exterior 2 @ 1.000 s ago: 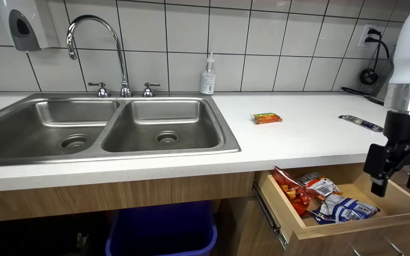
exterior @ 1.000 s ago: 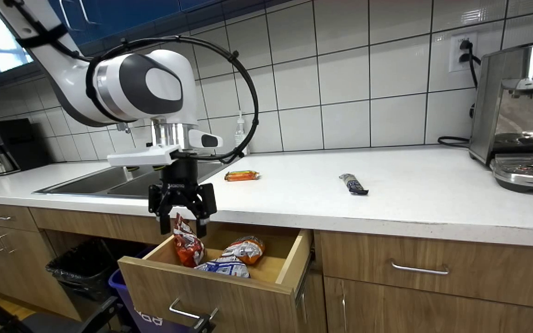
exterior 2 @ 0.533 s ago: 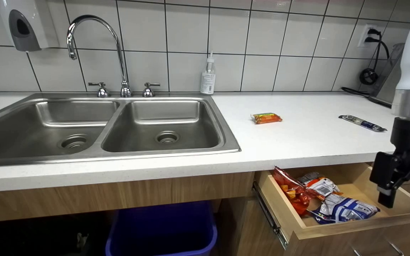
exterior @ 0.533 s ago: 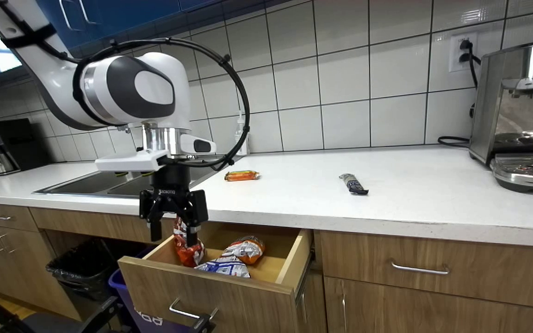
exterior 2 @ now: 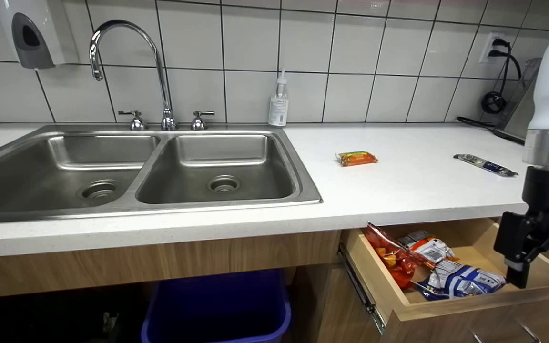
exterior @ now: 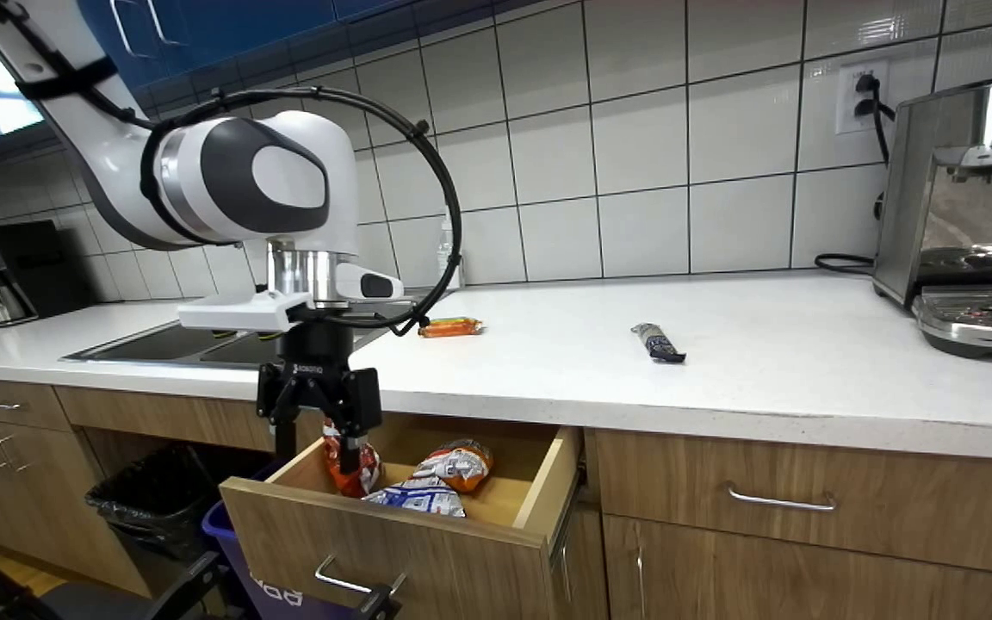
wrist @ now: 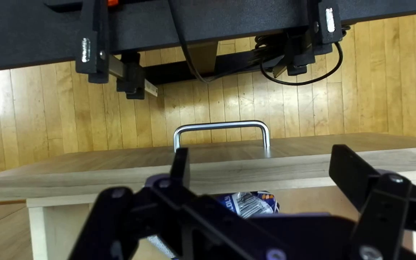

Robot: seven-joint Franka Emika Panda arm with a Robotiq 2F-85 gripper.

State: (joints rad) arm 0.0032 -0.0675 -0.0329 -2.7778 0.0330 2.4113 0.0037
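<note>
My gripper [exterior: 318, 449] is open and empty, pointing down over the front part of an open wooden drawer [exterior: 384, 542]. It also shows in an exterior view at the right edge [exterior 2: 543, 275]. In the wrist view the fingers stand wide apart [wrist: 260, 159], over the drawer's front panel [wrist: 302, 168]. The drawer's metal handle [wrist: 222, 125] lies beyond them. In the drawer are a red bag [exterior 2: 401, 264], an orange and white bag [exterior 2: 429, 247] and a blue and white bag [exterior 2: 470, 281]. The blue bag is partly hidden by the gripper in the wrist view [wrist: 251, 204].
On the white counter lie an orange packet [exterior 2: 358, 158] and a dark blue wrapped bar [exterior 2: 484, 164]. A steel sink [exterior 2: 310, 188] and a pump bottle [exterior 2: 278, 107] stand there, with a coffee machine [exterior: 978, 215]. A blue bin [exterior 2: 217, 305] is below the counter.
My gripper has moved down and toward the drawer's front, leftward in one exterior view and rightward in the other. It has stayed open. The drawer and bags have not moved.
</note>
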